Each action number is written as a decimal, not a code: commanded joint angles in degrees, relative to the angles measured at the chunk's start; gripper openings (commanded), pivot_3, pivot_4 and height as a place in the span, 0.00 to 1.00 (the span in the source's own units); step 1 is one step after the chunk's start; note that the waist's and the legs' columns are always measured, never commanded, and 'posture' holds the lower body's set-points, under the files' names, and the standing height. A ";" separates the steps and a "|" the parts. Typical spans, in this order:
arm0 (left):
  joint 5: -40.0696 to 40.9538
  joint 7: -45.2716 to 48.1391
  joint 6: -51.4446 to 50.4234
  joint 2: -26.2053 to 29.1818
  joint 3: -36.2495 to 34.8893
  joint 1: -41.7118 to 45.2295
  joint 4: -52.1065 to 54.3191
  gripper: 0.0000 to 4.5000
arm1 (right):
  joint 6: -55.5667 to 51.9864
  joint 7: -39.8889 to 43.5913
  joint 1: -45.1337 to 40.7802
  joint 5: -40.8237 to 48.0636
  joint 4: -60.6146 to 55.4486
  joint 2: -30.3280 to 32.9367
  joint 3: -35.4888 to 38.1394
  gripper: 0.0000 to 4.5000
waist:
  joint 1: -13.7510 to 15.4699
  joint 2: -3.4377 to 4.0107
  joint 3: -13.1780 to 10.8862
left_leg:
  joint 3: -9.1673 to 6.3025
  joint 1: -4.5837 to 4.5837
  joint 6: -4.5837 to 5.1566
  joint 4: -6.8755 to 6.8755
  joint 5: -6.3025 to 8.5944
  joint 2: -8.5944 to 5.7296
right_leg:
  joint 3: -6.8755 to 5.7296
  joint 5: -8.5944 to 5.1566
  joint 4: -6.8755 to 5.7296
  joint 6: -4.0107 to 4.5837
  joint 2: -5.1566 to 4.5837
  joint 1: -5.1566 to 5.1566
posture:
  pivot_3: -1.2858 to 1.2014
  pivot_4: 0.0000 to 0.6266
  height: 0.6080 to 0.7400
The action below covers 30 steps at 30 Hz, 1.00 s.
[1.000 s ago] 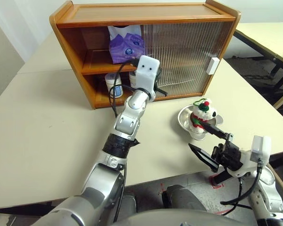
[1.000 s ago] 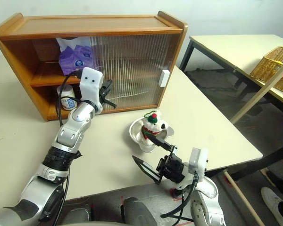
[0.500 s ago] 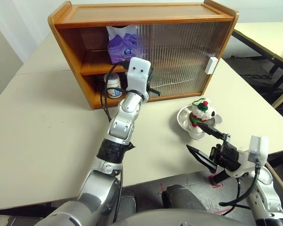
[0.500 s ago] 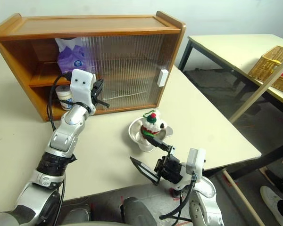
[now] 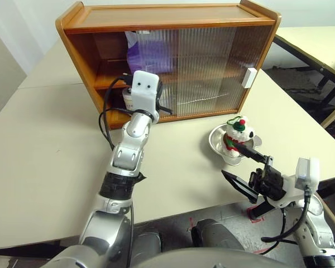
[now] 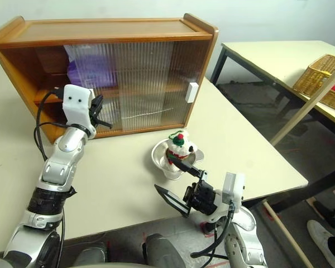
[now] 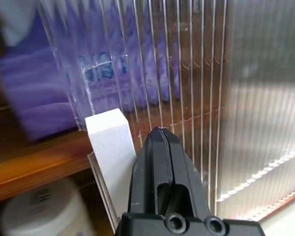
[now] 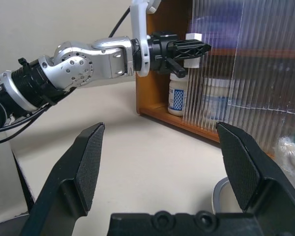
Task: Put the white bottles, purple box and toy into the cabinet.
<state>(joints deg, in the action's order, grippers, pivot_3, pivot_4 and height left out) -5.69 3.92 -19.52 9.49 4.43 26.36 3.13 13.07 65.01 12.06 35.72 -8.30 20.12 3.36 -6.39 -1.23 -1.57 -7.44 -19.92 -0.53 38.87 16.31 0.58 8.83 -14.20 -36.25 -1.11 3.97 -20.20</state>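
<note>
The left tool, 2 black plastic fingers pressed flat together with nothing between them, has its tip against the white rectangular handle of a ribbed translucent sliding door. That door and a second ribbed door front the cabinet, a wide box of smooth orange-brown wood with an inner shelf, standing on the pale matte table. Through the ribs the soft lilac purple box shows blurred on the upper shelf. Below it stand the 2 white bottles, squat round plastic jars: one in the open gap at the cabinet's left end, its label printed with a blue check, the other just beside it behind the ribbed panel. The right tool hangs low near the table's front edge, its 2 textured black fingers spread wide and empty. Just beyond it sits a round shiny steel bowl, and in the bowl the toy, a fuzzy white plush bear in a green hat with a red pompom and red-green scarf, upright and outside the cabinet.
</note>
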 commanded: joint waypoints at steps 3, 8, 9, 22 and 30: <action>-0.35 -0.43 -2.11 1.33 -2.14 -1.91 1.98 0.00 | -0.70 0.51 -0.76 0.50 0.66 0.17 0.10 1.00 | 0.08 0.00 0.00 | 0.00 -0.01 0.00 0.00 0.00 0.00 | 0.01 0.00 0.00 0.01 0.00 -0.01 | 0.48 0.04 1.00; -0.54 -0.89 -3.97 1.84 -3.42 -4.33 5.44 0.00 | -0.76 0.85 -1.36 0.50 1.30 -0.10 -0.05 1.00 | 0.23 0.00 0.00 | -0.01 -0.01 -0.04 -0.06 0.02 0.01 | 0.00 -0.02 0.00 0.05 0.00 -0.04 | 0.48 0.04 1.00; -0.55 -0.94 -4.39 2.03 -3.74 -4.89 6.14 0.00 | -0.78 0.90 -1.52 0.50 1.44 -0.13 -0.06 1.00 | 0.27 0.00 -0.01 | -0.01 -0.01 -0.05 -0.07 0.03 0.01 | 0.00 -0.03 0.00 0.06 0.00 -0.04 | 0.48 0.04 1.00; -0.54 -1.56 -6.04 4.40 -7.85 -7.78 8.82 0.00 | -1.76 2.30 -3.71 0.78 3.43 -0.13 -0.06 1.00 | 2.54 -0.07 -0.06 | -0.06 -0.04 -0.14 -0.11 0.08 0.06 | 0.02 -0.03 0.00 0.24 0.00 -0.13 | 0.49 0.05 1.00; -0.60 -2.10 -6.96 5.24 -10.05 -9.47 10.47 0.00 | -1.95 2.71 -4.16 0.48 3.95 -0.25 -0.17 1.00 | 2.89 -0.08 -0.07 | -0.03 -0.05 -0.20 -0.17 0.12 0.07 | 0.01 0.22 0.00 0.82 0.02 -0.19 | 0.49 0.04 1.00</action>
<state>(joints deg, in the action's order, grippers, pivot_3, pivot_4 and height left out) -5.83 2.43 -25.44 14.39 -4.37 17.87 13.10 11.58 67.51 8.19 36.00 -4.90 19.90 3.31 -3.50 -1.31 -1.64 -7.46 -19.96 -0.73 38.71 16.44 0.65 8.84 -13.99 -36.25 -0.30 3.99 -20.39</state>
